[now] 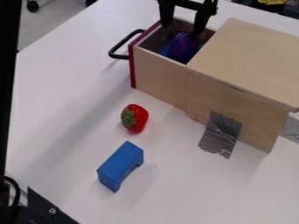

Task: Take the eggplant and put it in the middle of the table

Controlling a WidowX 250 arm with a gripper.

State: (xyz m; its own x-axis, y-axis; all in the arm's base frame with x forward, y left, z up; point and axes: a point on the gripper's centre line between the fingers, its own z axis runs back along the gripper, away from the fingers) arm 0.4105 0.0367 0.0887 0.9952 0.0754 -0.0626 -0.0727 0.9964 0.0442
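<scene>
The black plastic fingers [167, 15] are wide apart; inside the red-ended wooden drawer [159, 75], the long purple eggplant [182, 47] seems just below their gap.

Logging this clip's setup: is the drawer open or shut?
Open. The drawer juts out from the cabinet, and its inside shows, with the eggplant in it.

Bench [64, 113]: white top. Upper right, pale wooden box [251, 61], drawer [161, 76] open to the left, dark red front, black handle. Grey tape [220, 134] runs from box side onto bench. Strawberry [139, 118], red, green cap, between drawer and blue block [119, 162], which has a curved notch.
</scene>
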